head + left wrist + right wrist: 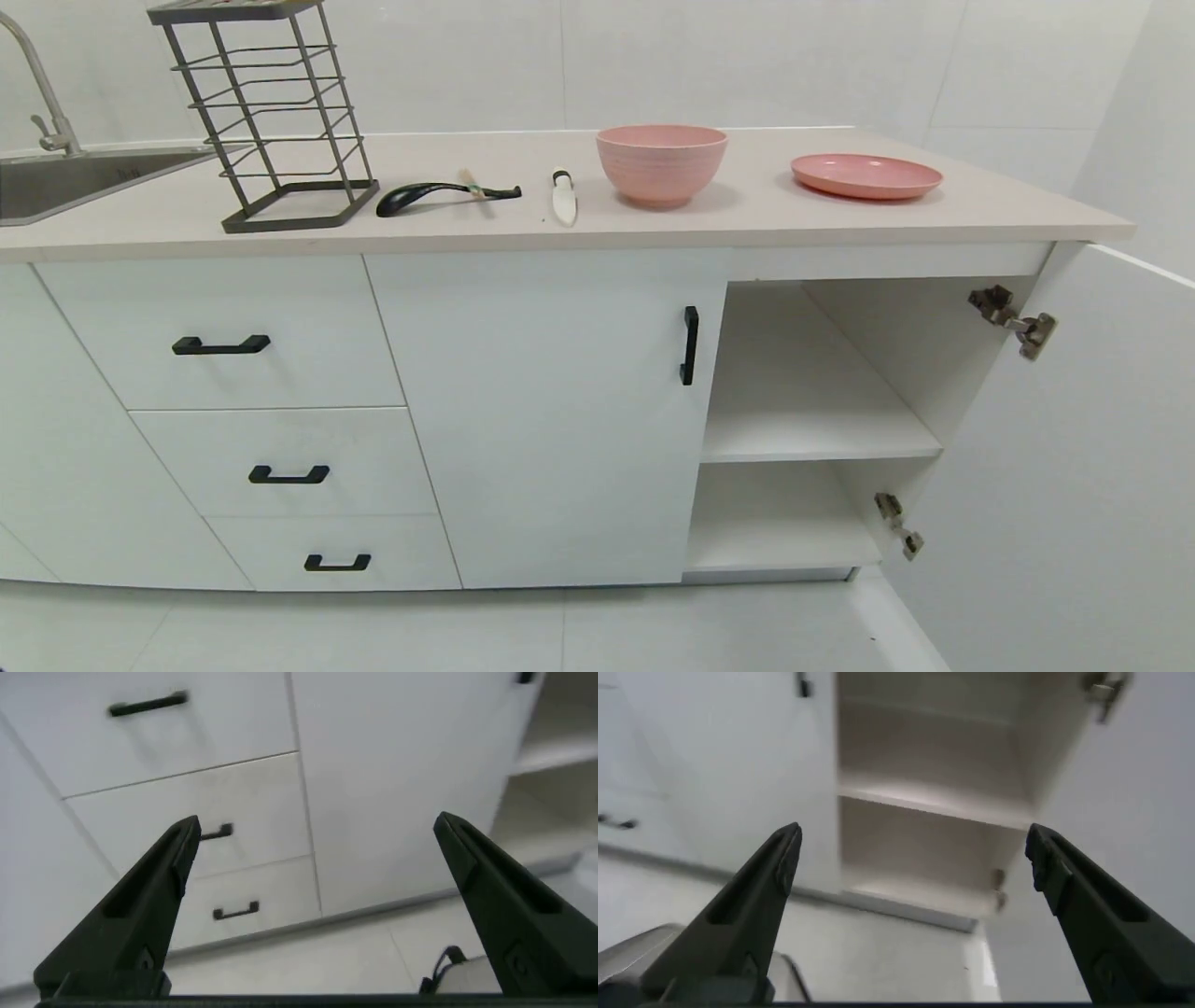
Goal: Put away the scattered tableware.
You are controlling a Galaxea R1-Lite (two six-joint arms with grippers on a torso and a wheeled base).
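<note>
On the worktop [1008, 210] the tableware lies in a loose row. A pink bowl [661, 163] stands upright near the middle, and a pink plate [866, 175] lies flat to its right, apart from it. Left of the bowl lies a short white knife [563, 196], then a black spoon [439, 194]. A pale stick-like piece [478, 194] lies across the spoon's handle; what it is cannot be told. Further left stands a dark wire rack [271, 121], upright, and beyond it a steel sink [75, 177] with its tap [42, 89].

Below the worktop, three drawers [220, 373] with black handles sit on the left. Beside them is a closed door [560, 420] with an upright black handle [689, 345]. The right-hand cupboard door [1074, 467] is swung wide open, showing an upper shelf [812, 420] and a lower shelf [775, 532].

The left gripper [318, 826] hangs low before the drawer fronts [196, 812]. Its jaws are spread wide apart, holding nothing and touching nothing, with a small black drawer handle [235, 911] and the pale floor seen between them. The right gripper [913, 835] faces the open cupboard. Its jaws are likewise spread wide and hold nothing, with the shelf edge [934, 803] seen between them and a door hinge [1106, 691] off to one side. Neither gripper is near the bowl, plate, knife or spoon, which all rest on the worktop.
</note>
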